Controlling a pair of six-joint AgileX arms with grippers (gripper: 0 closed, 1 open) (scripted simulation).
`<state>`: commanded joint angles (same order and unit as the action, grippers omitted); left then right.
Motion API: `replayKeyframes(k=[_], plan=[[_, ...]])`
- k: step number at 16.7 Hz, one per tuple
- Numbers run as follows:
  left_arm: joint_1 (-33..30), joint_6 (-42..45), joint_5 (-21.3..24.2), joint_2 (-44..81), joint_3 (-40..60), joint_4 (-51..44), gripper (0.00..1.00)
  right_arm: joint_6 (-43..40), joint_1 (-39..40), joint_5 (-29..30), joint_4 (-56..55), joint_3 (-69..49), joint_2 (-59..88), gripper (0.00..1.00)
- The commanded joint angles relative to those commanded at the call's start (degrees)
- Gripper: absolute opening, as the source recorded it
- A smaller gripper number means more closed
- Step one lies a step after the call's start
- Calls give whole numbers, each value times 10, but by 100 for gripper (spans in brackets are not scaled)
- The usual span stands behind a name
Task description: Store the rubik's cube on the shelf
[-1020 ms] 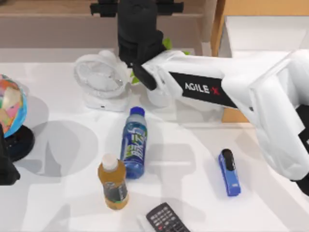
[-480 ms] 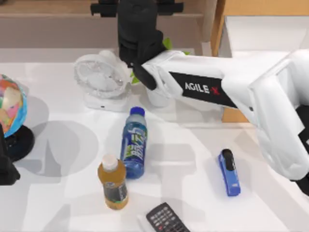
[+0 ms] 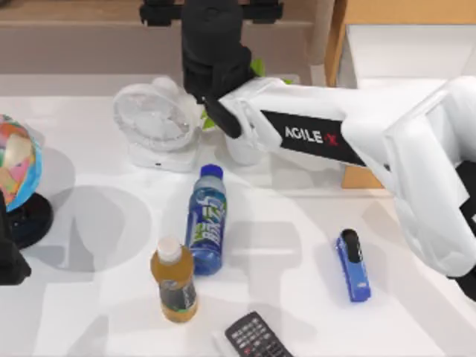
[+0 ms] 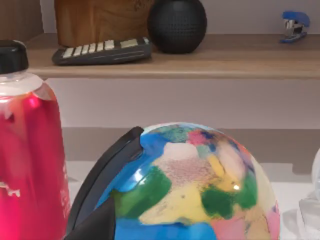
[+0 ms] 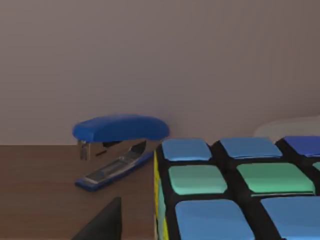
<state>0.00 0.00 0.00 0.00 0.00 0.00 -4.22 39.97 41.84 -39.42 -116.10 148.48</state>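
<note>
The rubik's cube (image 5: 235, 190), black-framed with blue and teal stickers on top and a yellow sliver on its side, fills the near part of the right wrist view, on the brown shelf (image 5: 35, 190). One dark finger (image 5: 102, 225) stands apart from the cube's side. From above, my right gripper (image 3: 212, 9) reaches over the wooden shelf (image 3: 74, 11) at the back, its black jaws spread wide and open, and the wrist hides the cube. My left arm (image 3: 7, 256) is parked at the table's left edge, by the globe.
A blue stapler (image 5: 120, 150) lies on the shelf beside the cube. A calculator (image 4: 100, 50) and a black ball (image 4: 176, 25) also sit on it. On the table are a fan (image 3: 152, 123), two bottles (image 3: 206, 219), a stapler (image 3: 352, 264), a remote (image 3: 256, 338) and a globe (image 3: 15, 167).
</note>
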Motion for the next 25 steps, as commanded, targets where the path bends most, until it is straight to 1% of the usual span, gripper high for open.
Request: replayKeyframes(k=[4, 6, 8, 10, 13, 18, 22, 25], plan=[[0, 0, 0, 0, 0, 0, 100, 0, 3, 0, 0, 0, 0, 100], [0, 0, 0, 0, 0, 0, 100, -14, 4, -9, -17, 16, -13, 100], [0, 0, 0, 0, 0, 0, 100, -44, 6, -27, -59, 56, -40, 100], [0, 0, 0, 0, 0, 0, 100, -88, 9, -52, -124, 118, -78, 100], [0, 0, 0, 0, 0, 0, 100, -172, 10, -93, -258, 253, -146, 100], [0, 0, 0, 0, 0, 0, 100, -348, -1, -157, -478, 532, -264, 100], [0, 0, 0, 0, 0, 0, 100, -496, -25, -197, -588, 737, -339, 100], [0, 0, 0, 0, 0, 0, 100, -607, -50, -218, -640, 873, -376, 100]])
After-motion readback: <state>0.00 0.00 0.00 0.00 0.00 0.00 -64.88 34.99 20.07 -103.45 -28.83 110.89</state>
